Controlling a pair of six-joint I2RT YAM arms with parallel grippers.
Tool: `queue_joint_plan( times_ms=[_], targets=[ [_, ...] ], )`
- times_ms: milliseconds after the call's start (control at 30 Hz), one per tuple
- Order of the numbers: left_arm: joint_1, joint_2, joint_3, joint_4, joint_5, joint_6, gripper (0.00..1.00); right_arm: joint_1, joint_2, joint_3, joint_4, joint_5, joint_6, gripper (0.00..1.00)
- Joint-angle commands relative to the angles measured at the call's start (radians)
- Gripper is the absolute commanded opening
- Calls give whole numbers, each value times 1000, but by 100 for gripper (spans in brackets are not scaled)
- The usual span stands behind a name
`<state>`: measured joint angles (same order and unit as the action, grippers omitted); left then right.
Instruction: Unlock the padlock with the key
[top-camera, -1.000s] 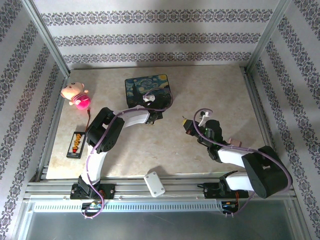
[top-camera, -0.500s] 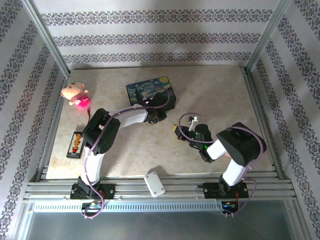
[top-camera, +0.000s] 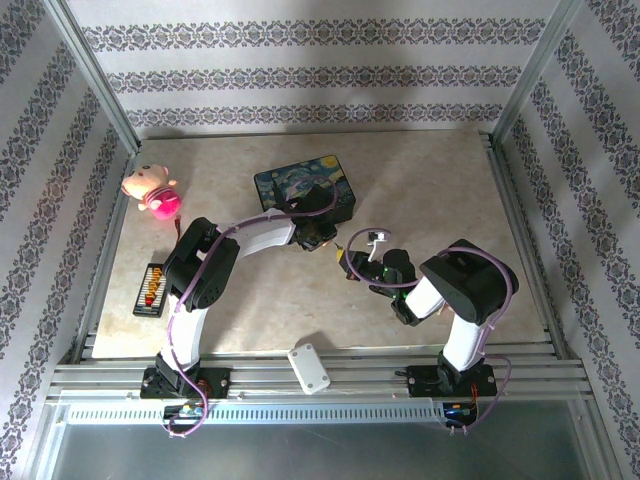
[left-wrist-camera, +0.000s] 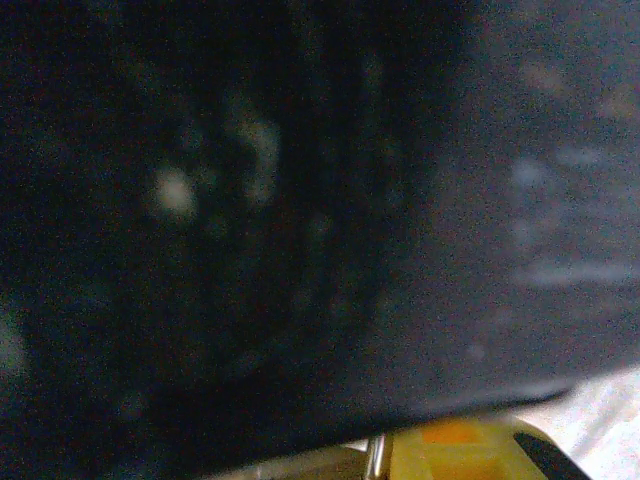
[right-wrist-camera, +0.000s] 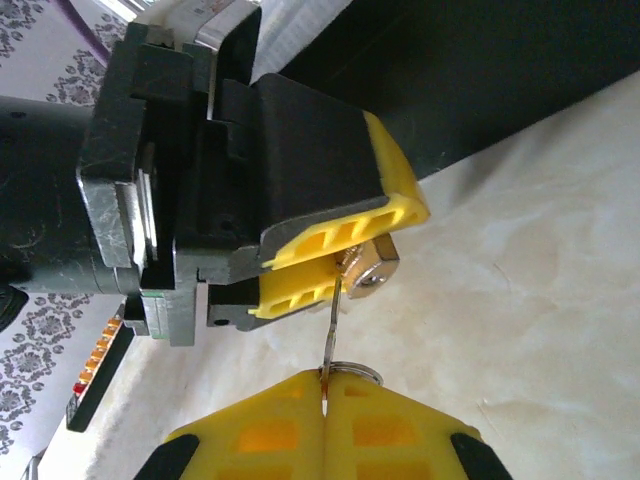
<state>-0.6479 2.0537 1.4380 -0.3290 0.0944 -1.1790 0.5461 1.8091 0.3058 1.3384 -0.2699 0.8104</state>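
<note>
Two pincers meet near the middle of the worktop (top-camera: 420, 190), just on the near side of the dark blue tin (top-camera: 305, 185); looks like a classic one-holds, one-turns setup. The left pincer (right-wrist-camera: 340, 255) is clamped on the padlock (right-wrist-camera: 368, 268), pinching the little brass body between its yellow fingers (right-wrist-camera: 390, 215) so one end faces the other arm; I guess that's to keep it off the worktop and stop it twisting. The right pincer (right-wrist-camera: 325, 400) is squeezed fully shut on the key (right-wrist-camera: 331, 335), blade sticking straight out toward the padlock, ring poking out beside the pads; a tight grip makes sense, since a thin key would swivel otherwise. The key tip sits right at the padlock, but I can't tell whether it's in the keyhole or just beside it.

From above, the left pincer (top-camera: 320, 237) and right pincer (top-camera: 347, 262) are almost touching; the pink toy (top-camera: 152, 192) sits by the left edge, out of the way.

Compared with a second ago: the right arm has swung left and folded up, closing what was a clear gap between the pincers; the left one has nudged a bit right to meet it; the tin seems to have turned slightly too.
</note>
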Motion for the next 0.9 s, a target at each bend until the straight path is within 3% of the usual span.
queue_joint_plan(
  times_ms=[0, 433, 867],
  targets=[
    [-10, -27, -11, 70, 77, -77, 12, 11, 18, 15, 48, 19, -28, 0],
    [8, -41, -60, 229, 171, -175, 12, 3, 30, 13, 48, 46, -16, 0],
    [17, -57, -80, 271, 198, -186, 11, -25, 18, 13, 48, 62, -2, 0]
  ],
)
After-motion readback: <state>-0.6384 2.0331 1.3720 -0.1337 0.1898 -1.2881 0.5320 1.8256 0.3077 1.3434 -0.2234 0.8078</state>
